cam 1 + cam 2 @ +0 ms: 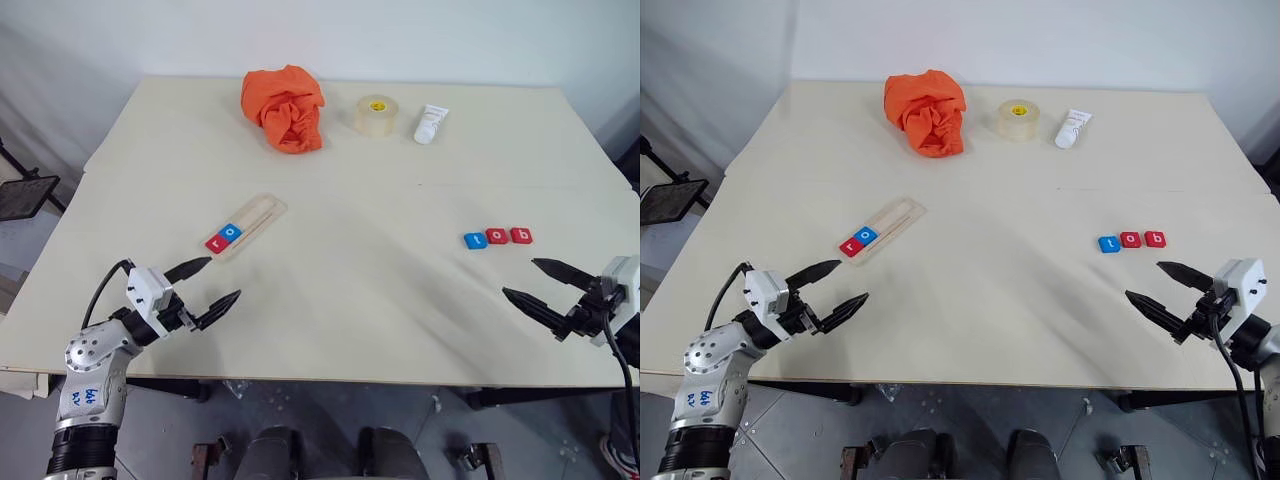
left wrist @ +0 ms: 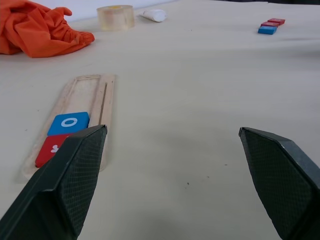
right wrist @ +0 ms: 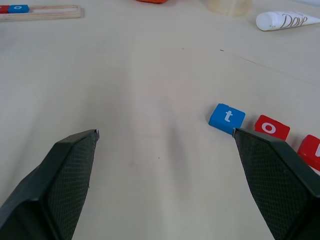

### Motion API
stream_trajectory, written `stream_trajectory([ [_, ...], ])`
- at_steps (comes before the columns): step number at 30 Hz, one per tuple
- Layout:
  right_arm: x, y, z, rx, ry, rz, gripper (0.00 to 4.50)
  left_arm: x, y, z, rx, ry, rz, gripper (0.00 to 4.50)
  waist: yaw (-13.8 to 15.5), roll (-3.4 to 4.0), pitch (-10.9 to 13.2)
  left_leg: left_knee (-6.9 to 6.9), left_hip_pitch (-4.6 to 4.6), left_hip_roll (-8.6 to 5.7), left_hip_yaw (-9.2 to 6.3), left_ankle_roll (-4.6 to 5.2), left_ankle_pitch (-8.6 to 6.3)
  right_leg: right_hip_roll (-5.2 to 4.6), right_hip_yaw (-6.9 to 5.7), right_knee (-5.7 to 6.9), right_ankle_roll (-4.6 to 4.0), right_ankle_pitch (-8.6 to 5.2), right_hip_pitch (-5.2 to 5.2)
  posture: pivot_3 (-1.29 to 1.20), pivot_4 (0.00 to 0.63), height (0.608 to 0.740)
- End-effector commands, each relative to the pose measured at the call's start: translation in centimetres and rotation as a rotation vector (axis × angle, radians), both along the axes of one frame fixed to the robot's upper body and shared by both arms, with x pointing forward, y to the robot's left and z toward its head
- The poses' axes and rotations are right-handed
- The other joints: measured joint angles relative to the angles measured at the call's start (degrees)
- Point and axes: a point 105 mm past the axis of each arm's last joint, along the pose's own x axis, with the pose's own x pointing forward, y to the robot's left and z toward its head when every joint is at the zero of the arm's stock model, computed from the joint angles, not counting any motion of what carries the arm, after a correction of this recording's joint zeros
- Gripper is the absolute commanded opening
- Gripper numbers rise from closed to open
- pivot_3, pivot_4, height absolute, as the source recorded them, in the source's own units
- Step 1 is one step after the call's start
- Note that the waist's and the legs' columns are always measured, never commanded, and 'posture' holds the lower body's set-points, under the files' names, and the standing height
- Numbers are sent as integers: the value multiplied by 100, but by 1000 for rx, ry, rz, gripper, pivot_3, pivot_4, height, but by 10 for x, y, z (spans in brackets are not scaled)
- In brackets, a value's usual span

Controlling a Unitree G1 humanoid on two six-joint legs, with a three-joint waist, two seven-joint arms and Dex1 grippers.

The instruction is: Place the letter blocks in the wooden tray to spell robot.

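Both my claws, left gripper point(image 1: 202, 283) and right gripper point(image 1: 539, 282), spread empty; tray point(image 1: 262, 216) holds r, o; loose letter blocks point(image 1: 497, 237) look light, rigid, slick, so I'd pinch opposite edges.

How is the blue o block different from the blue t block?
The blue o block lies inside the wooden tray, while the blue t block lies on the bare table. The o block touches a red block in the tray; the t block sits at the end of a loose row beside the red o block. Their white letters differ. Both are small flat blue squares.
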Motion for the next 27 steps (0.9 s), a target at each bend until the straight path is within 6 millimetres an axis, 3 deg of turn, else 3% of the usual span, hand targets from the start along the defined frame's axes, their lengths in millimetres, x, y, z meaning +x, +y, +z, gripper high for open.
stream_trajectory([
  [1,1,2,9,-15,-32,7,4479,-2,-2,12,1,-42,-7,4500,3,0,0,0,0,0,0,0,0,0,1,0,0,0,0,0,150,740],
  [9,8,9,11,-12,-35,20,4479,-1,-4,17,5,-55,16,4500,-5,0,0,0,0,0,0,0,0,0,1,0,0,0,0,0,150,740],
  [14,15,19,16,-9,-47,60,4479,-13,1,15,18,-41,40,4500,-16,0,0,-1,0,0,0,0,0,0,1,0,0,0,-1,0,150,740],
  [24,34,35,23,-17,-63,132,4479,-48,30,6,80,24,201,4500,-23,-1,1,1,-2,2,0,2,-1,-12,9,-11,0,0,2,0,150,740],
  [27,43,42,26,-19,-76,162,4479,-45,43,1,98,88,283,4500,-5,1,2,1,-2,3,-5,1,-1,-11,9,-14,0,0,4,0,150,740],
])
